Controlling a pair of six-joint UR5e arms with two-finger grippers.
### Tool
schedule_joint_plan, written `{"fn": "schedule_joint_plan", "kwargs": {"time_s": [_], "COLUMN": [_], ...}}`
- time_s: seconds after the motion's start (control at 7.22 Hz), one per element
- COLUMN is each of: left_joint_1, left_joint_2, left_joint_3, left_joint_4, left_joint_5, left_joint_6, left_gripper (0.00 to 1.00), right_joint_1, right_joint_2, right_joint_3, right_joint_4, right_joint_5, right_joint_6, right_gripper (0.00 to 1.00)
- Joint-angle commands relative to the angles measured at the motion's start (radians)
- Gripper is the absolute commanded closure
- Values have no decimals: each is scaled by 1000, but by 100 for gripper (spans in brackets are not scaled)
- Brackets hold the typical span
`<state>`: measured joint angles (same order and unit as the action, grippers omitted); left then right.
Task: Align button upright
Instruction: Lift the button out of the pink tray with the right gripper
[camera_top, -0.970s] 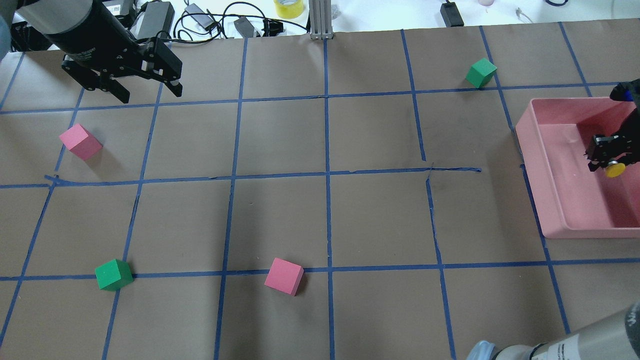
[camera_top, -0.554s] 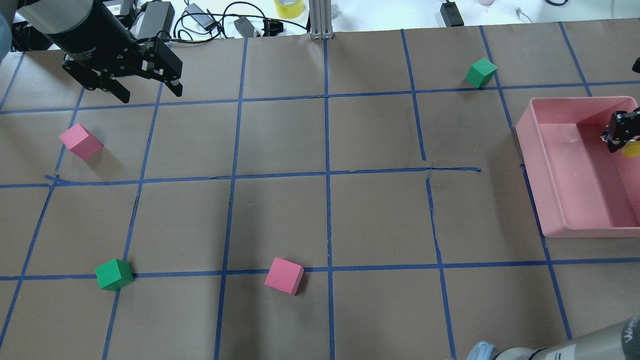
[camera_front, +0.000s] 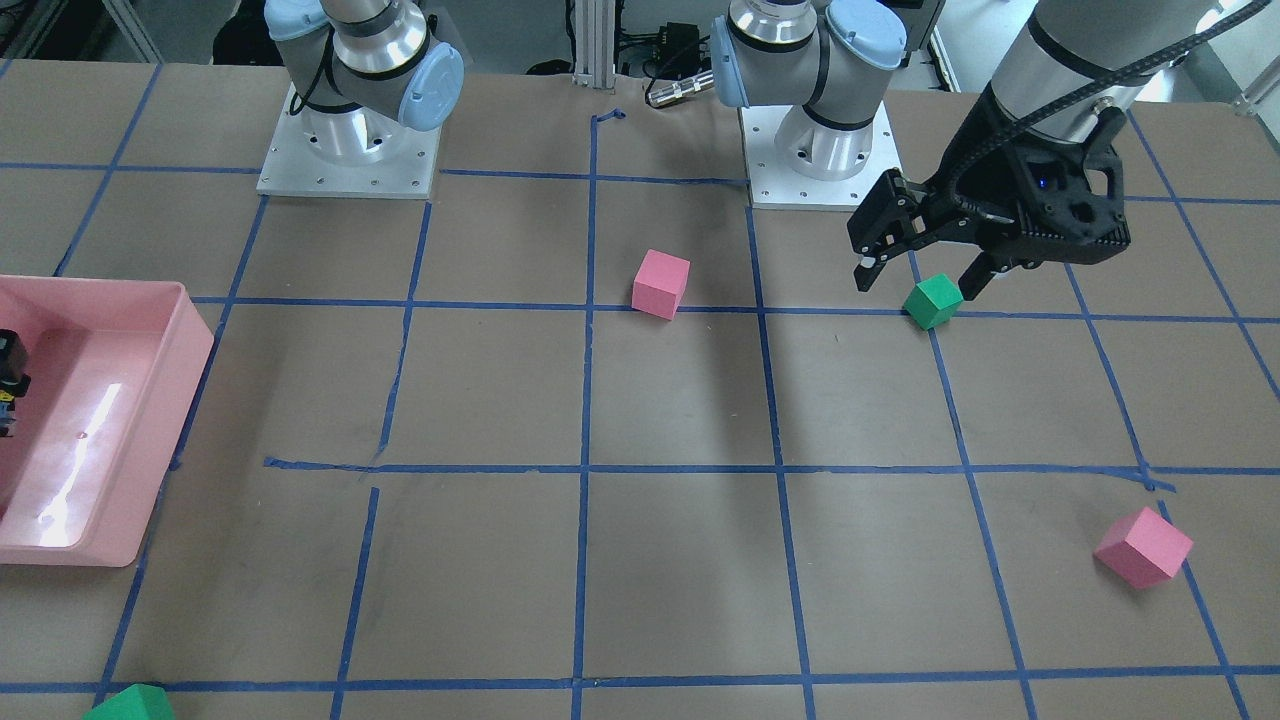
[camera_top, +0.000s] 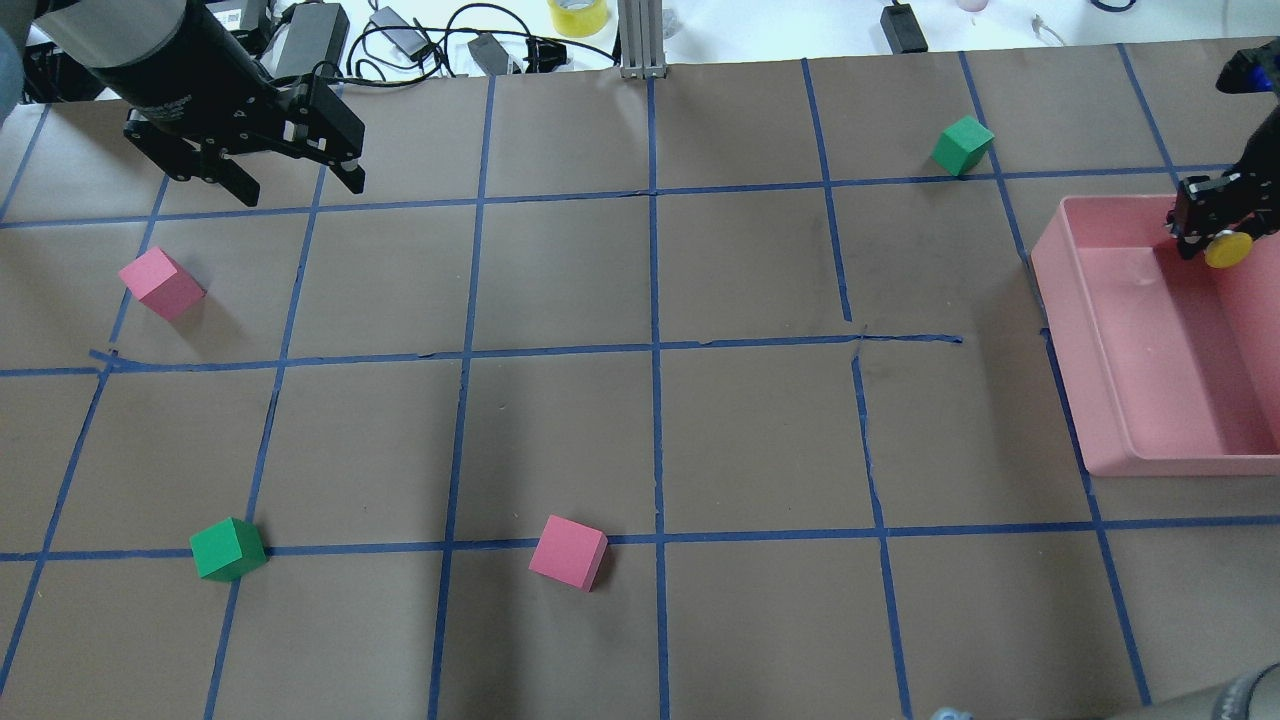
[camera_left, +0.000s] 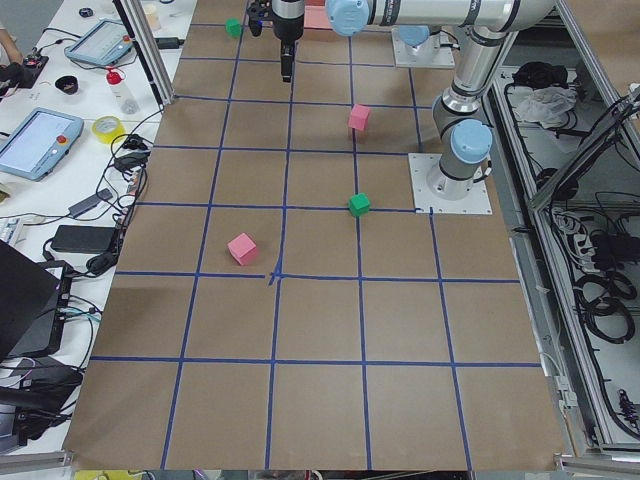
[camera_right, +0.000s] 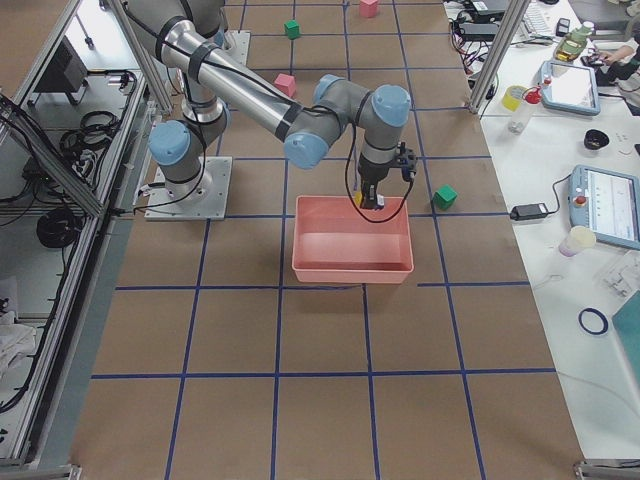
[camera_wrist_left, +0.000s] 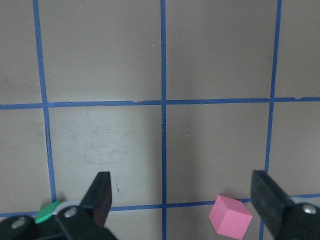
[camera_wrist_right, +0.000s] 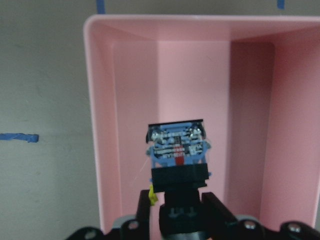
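Observation:
The button, with its yellow cap (camera_top: 1226, 248), is held in my right gripper (camera_top: 1205, 218), which is shut on it above the far end of the pink bin (camera_top: 1060, 300). In the right wrist view the button's blocky base with blue and red marks (camera_wrist_right: 177, 147) points away from the camera, out past the fingers (camera_wrist_right: 217, 210), and the cap is mostly hidden. The exterior right view shows this gripper (camera_right: 372, 195) over the bin's far wall. My left gripper (camera_top: 300, 190) is open and empty, high over the table's far left corner.
Two pink cubes (camera_top: 160, 285) (camera_top: 568, 552) and two green cubes (camera_top: 228, 548) (camera_top: 962, 145) lie on the brown, blue-taped table. In the front-facing view the left gripper (camera_front: 918, 285) hangs over a green cube (camera_front: 932, 303). Cables and gear line the far edge.
My right gripper has moved with the button from the bin's middle toward its far end, and appears to have risen. The left arm and the cubes have not moved.

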<state>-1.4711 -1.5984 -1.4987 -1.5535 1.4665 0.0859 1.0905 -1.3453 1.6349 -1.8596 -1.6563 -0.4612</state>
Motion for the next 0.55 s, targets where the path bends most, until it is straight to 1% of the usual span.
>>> {"fn": "schedule_joint_plan", "kwargs": {"time_s": [0.0,0.14,0.28,0.42], "left_joint_1": [0,0,0,0], "left_joint_2": [0,0,0,0], "left_joint_3": [0,0,0,0], "left_joint_4": [0,0,0,0], "left_joint_5": [0,0,2,0], "left_joint_6": [0,0,0,0], "left_gripper": [0,0,0,0], "right_joint_1": [125,162,225,286], "right_joint_2": [4,14,21,49], "right_joint_3": [-6,-6,-1,-7], "right_joint_4": [-74,-110,-113,-175], "right_joint_5": [1,4,4,19], "right_joint_6": [67,72,140,142], "right_gripper": [100,100,100,100]}}
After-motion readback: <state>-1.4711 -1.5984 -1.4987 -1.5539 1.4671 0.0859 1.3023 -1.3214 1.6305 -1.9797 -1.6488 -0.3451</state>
